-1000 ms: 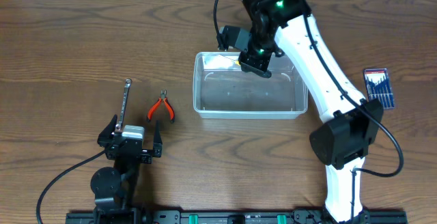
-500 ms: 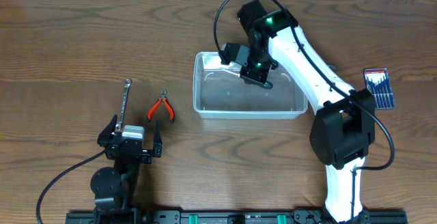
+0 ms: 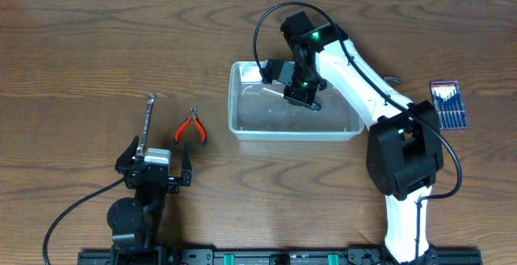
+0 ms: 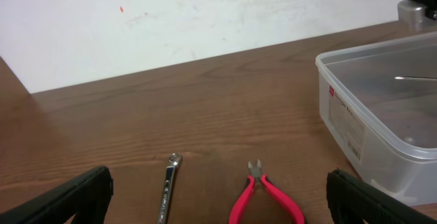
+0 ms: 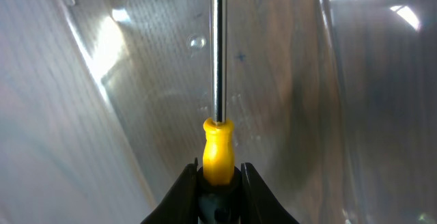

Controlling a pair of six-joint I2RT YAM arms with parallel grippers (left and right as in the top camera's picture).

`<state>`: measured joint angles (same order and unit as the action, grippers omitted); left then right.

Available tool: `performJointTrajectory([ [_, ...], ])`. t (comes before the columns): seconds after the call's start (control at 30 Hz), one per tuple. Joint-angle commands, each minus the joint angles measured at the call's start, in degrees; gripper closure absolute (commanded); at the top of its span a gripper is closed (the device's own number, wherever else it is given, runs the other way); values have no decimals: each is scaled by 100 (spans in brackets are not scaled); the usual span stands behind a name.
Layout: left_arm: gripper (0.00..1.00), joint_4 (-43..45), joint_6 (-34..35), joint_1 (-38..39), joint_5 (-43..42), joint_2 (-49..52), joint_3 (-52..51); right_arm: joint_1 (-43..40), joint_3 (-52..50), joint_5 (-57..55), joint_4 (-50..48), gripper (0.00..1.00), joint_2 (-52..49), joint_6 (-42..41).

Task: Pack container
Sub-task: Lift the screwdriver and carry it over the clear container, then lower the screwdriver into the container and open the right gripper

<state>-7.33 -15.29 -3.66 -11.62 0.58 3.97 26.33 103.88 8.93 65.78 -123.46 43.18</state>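
Placement step: right jaws clamp a yellow-handled screwdriver (image 5: 218, 149) inside the container (image 3: 236, 107), so opening them likely comes next; left jaws stand wide, empty.

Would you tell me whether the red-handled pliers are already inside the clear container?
No, the pliers lie on the table outside the container, beside the wrench.

The container (image 3: 266, 126), a clear rectangular plastic tub with rounded corners and a thick rim, stands upright and open-topped on the wooden table (image 3: 97, 39), right of centre.
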Motion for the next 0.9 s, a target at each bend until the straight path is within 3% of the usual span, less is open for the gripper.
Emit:
performJointTrajectory([
  [0.0,2,-46,-52,-24,31,-35,-166,33,-87,-9,-28,99,118,63],
  [0.87,2,-46,-52,-24,31,-35,-166,-179,-813,-269,-529,92,118,190],
])
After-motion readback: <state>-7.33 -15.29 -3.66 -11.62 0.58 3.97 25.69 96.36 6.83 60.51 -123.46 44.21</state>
